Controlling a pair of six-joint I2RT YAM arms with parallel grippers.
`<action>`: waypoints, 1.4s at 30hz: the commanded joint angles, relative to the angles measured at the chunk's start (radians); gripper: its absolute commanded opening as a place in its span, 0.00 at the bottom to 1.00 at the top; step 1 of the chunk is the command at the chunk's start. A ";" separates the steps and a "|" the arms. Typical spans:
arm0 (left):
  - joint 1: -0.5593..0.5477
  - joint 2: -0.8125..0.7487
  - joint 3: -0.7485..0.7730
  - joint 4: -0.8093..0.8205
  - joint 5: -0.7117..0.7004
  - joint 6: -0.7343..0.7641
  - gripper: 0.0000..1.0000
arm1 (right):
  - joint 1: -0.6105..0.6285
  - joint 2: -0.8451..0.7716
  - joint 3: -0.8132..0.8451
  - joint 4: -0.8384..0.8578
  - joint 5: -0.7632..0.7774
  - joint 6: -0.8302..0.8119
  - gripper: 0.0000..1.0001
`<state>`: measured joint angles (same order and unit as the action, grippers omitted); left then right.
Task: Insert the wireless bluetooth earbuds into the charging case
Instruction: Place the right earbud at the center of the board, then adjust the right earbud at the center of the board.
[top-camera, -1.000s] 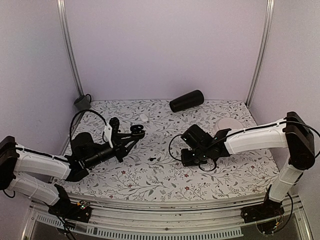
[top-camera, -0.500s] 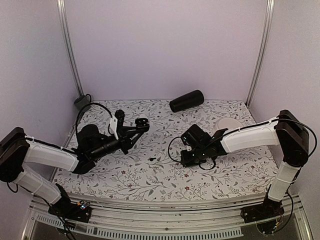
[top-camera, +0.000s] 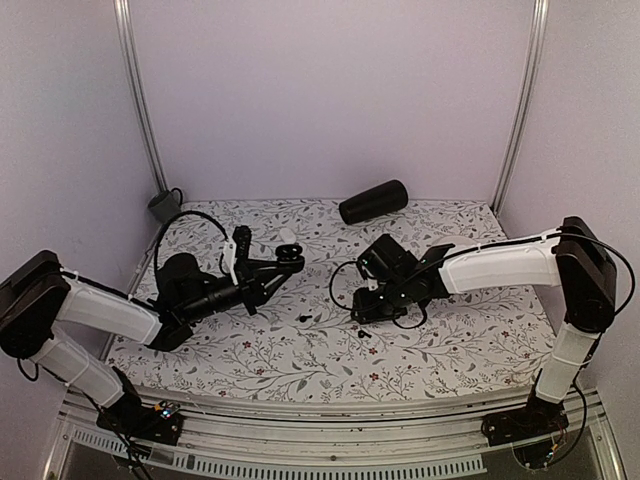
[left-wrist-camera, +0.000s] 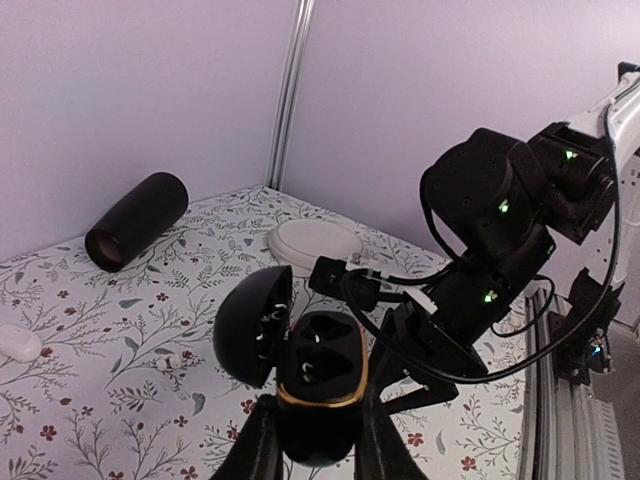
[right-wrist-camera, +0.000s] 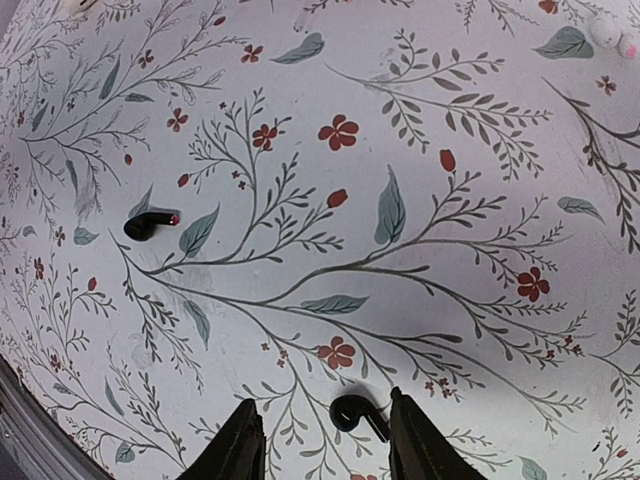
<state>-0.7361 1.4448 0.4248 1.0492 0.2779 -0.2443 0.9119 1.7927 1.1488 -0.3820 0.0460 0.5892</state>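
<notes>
Though the right wrist pic cuts its fingers (right-wrist-camera: 237, 450) off at the btm edge, the right gripper (right-wrist-camera: 325, 448) plainly stands part open. Its jaws are clear on both sides of one earbud (right-wrist-camera: 355, 412), which lies on the flowered cloth (right-wrist-camera: 470, 190), untouched as far as I can tell. From the top view both buds are only dark specks & the right fingertips are lost under the wrist. Each bud is glossy black, a round head w/ a short stem. On this one the head is left & the stem runs down-right. The other earbud (right-wrist-camera: 150, 224) lies well apart to the upper left, long axis approx. across the pic, head left, reddish tip right. The left gripper (left-wrist-camera: 318, 440) is clamped on the case (left-wrist-camera: 320, 375), its base in view between the fingertips. The lid (left-wrist-camera: 252, 325) is hinged open to the left, w/ two dark sockets facing up.
</notes>
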 joint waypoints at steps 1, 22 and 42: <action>0.010 -0.010 -0.017 0.027 0.043 -0.015 0.00 | -0.012 -0.002 0.014 -0.037 -0.039 -0.013 0.42; 0.046 0.060 0.030 0.086 0.151 -0.097 0.00 | -0.034 0.035 -0.082 0.072 -0.177 -0.032 0.63; 0.061 0.048 0.085 0.011 0.146 -0.095 0.00 | 0.033 0.019 -0.062 0.032 -0.264 0.067 0.62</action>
<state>-0.6888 1.5059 0.4759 1.0748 0.4168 -0.3378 0.9684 1.8446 1.0859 -0.3286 -0.2241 0.6327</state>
